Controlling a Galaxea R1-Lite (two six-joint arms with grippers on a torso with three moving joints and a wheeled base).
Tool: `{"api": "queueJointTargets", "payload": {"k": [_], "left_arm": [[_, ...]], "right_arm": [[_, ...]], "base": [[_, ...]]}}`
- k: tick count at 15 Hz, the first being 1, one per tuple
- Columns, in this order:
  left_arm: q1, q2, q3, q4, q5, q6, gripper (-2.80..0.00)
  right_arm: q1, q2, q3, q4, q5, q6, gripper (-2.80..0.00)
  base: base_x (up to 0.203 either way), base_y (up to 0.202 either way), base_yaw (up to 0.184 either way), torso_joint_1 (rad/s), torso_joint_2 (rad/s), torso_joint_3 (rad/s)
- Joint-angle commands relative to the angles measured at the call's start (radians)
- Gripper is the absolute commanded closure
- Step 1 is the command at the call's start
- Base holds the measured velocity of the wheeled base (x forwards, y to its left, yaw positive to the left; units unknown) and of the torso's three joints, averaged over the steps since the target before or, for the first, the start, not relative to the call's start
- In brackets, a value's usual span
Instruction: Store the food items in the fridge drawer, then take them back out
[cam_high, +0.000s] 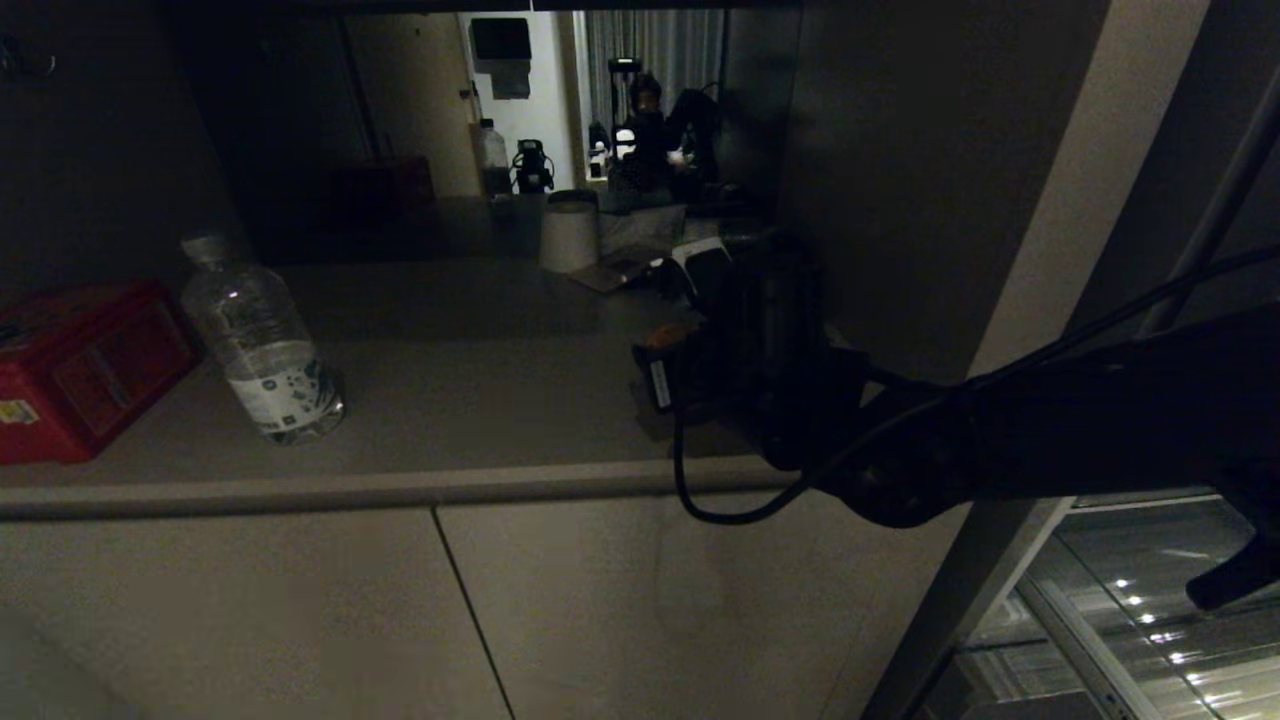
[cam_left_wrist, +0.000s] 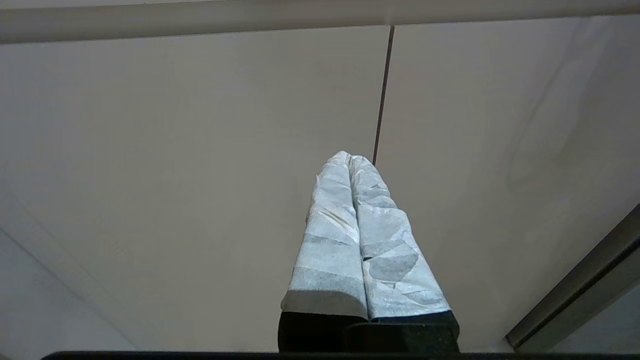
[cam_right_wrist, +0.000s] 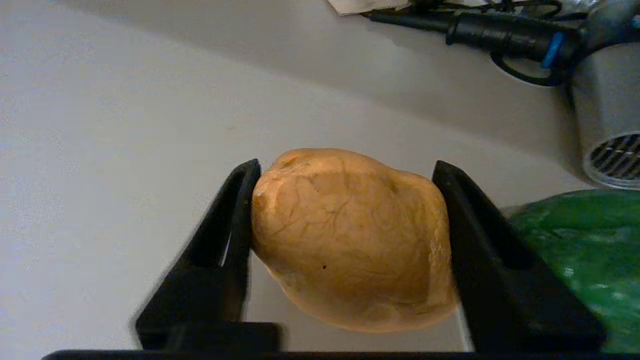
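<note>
1. The right gripper (cam_right_wrist: 345, 240) reaches over the bench (cam_high: 480, 400), its black fingers (cam_right_wrist: 220, 250) set against either side of the potato (cam_right_wrist: 350, 235); judged from the contact on both flanks, it is clamped on the potato or just letting it go.
2. The potato sits low between the fingers, close to the pale bench top, though whether it rests on the surface or hangs just above cannot be told.
3. The pepper (cam_right_wrist: 575, 255) lies just beside the gripper's outer finger, on the bench, not touched by it.
4. With both food items out on the bench, the step in hand reads as either the first pick-up or the final set-down; the frames alone do not settle which.
5. Beyond the gripper's tips lie a dark cabled tool (cam_right_wrist: 500, 35) and a grey vented appliance (cam_right_wrist: 610, 130), well clear of the grasp.
6. The left gripper (cam_left_wrist: 350, 162) hangs parked before the cabinet doors (cam_left_wrist: 200, 175), its taped fingers pressed together and holding nothing.
7. A bottle (cam_high: 262, 340) and a red box (cam_high: 80, 370) stand far to the side of the working gripper. The drawer cannot be made out with certainty.
</note>
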Motion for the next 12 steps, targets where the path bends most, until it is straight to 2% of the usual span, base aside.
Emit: {"api": "queueJointTargets", "payload": {"k": [1,8,12], "left_arm": [[0.001,0.001,0.0,0.0,0.0,0.0,0.0],[-0.001,0.001,0.0,0.0,0.0,0.0,0.0],[0.0,0.001,0.0,-0.001,0.0,0.0,0.0]], "right_arm": [[-0.004,0.01,-0.006,-0.004,-0.002,0.0,-2.8],[-0.004,0.011,-0.015,-0.009,-0.04,0.002,-2.8],[0.003,-0.076,0.004,-0.021,-0.07,0.005,-2.8]], "base": [[0.0,0.0,0.0,0.0,0.0,0.0],[0.0,0.0,0.0,0.0,0.0,0.0],[0.0,0.0,0.0,0.0,0.0,0.0]]}}
